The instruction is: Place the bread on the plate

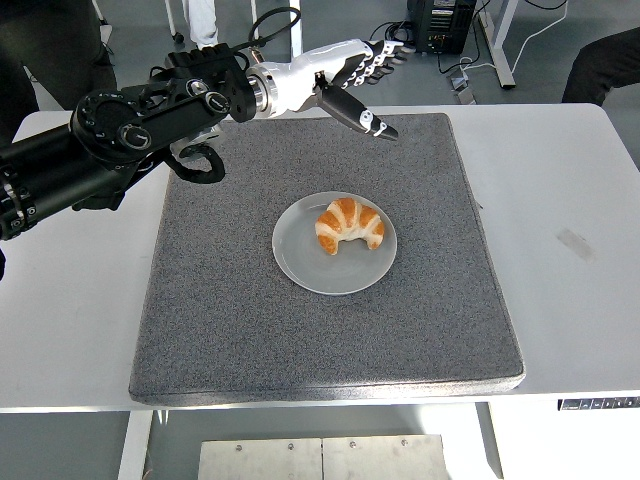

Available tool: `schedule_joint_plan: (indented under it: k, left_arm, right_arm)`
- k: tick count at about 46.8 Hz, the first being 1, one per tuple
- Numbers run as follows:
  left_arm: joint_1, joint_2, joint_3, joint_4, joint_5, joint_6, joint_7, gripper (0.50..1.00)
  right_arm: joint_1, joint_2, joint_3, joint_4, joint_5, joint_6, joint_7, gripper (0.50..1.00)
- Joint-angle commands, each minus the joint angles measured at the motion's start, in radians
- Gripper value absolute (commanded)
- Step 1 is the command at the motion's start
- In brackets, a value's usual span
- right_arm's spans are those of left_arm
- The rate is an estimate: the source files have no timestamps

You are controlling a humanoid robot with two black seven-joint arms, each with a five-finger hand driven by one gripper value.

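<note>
A golden croissant (349,227) lies on a round grey plate (302,262) in the middle of the dark grey mat (240,320). My left hand (368,70) is raised above the mat's far edge, well behind and above the plate. Its fingers are spread and hold nothing, with the thumb (365,120) pointing down toward the mat. The black left arm (110,140) comes in from the left edge. My right arm is out of view.
The mat lies on a white table (570,250). Beyond the table's far edge are cables, a table leg (500,40) and a person's dark clothing at the top left and top right corners.
</note>
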Motion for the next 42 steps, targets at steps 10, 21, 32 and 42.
schedule_joint_plan:
  k: [10, 21, 32, 42]
  left_arm:
    - [0.008, 0.089, -0.164, -0.001, -0.073, -0.124, 0.018, 0.986]
    - [0.01, 0.124, -0.216, 0.019, -0.191, -0.126, 0.075, 0.987]
    - [0.057, 0.129, -0.29, 0.093, -0.293, -0.117, 0.085, 0.987]
    - [0.123, 0.119, -0.354, 0.166, -0.346, -0.086, 0.087, 0.987]
  right_arm:
    - [0.0, 0.0, 0.0, 0.0, 0.0, 0.0, 0.0, 1.0]
    - [0.0, 0.0, 0.0, 0.0, 0.0, 0.0, 0.001, 1.0]
    - [0.0, 0.0, 0.0, 0.0, 0.0, 0.0, 0.0, 1.0]
    - [0.0, 0.0, 0.0, 0.0, 0.0, 0.0, 0.0, 1.0]
